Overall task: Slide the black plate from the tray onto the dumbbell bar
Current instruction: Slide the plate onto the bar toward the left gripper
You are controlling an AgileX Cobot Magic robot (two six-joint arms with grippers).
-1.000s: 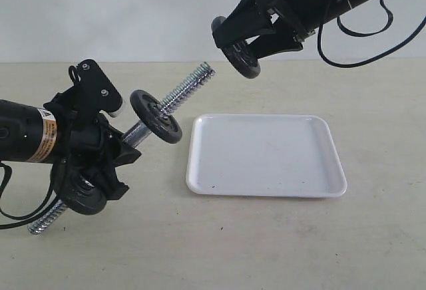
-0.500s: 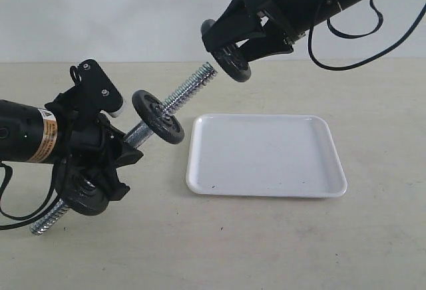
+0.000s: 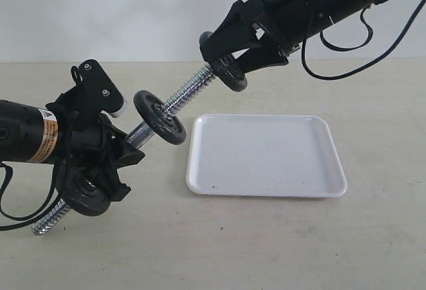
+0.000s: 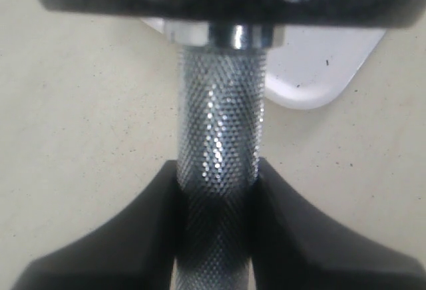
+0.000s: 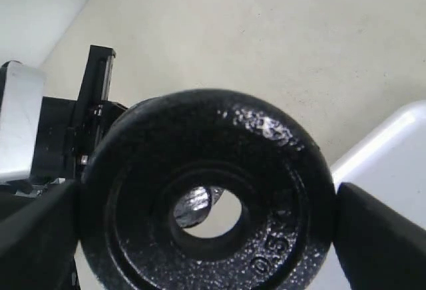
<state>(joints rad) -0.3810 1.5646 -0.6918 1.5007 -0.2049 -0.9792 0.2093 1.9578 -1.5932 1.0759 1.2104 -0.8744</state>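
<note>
Moving down and leftward since a second ago with the black plate [image 3: 227,74], now reaching the threaded tip of the dumbbell bar [image 3: 185,92], with that tip showing through the plate's centre hole. Clamping the plate's rim with the right gripper [image 3: 225,64], jaws set wide. Pinching the bar's knurled middle with the left gripper [image 3: 100,149], holding it tilted beside the tray [image 3: 266,187]. Already carrying two black discs [image 3: 160,118].
</note>
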